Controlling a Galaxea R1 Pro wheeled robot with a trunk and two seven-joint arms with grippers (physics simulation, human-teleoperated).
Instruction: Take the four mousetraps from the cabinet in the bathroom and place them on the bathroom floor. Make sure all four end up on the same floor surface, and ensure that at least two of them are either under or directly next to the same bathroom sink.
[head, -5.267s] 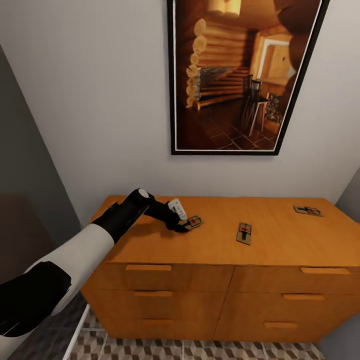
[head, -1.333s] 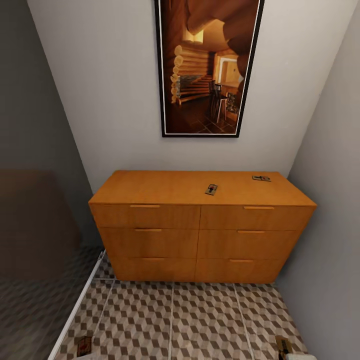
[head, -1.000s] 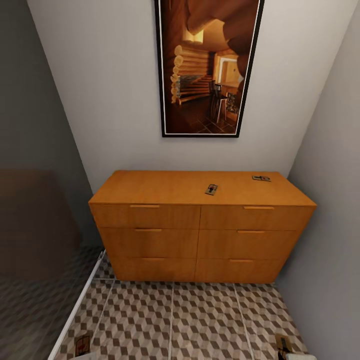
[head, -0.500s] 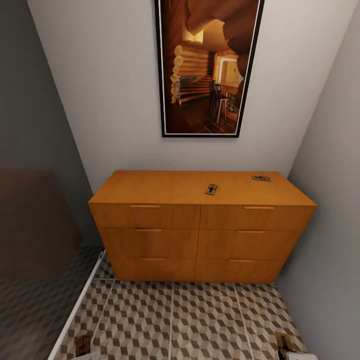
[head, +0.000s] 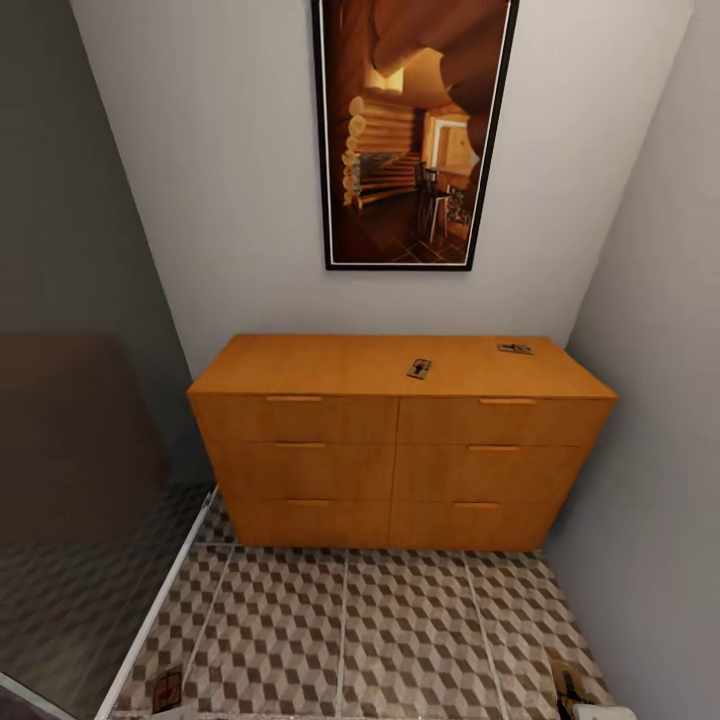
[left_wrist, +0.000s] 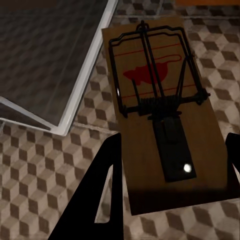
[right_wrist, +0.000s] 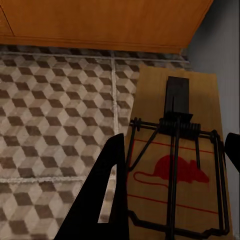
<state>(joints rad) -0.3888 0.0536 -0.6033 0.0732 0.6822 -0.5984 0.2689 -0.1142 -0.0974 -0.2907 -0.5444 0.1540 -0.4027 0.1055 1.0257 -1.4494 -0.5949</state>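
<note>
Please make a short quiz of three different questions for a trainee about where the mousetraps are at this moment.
1. True or false: two mousetraps lie on top of the cabinet.
2. Multiple choice: what is between the fingers of the left end effector? A) a drawer handle B) a mousetrap C) a towel
3. Fill in: the mousetrap at the right end effector has a ____ mouse mark.

Key:
1. True: one near the middle, one at the far right.
2. B.
3. Red.
</note>
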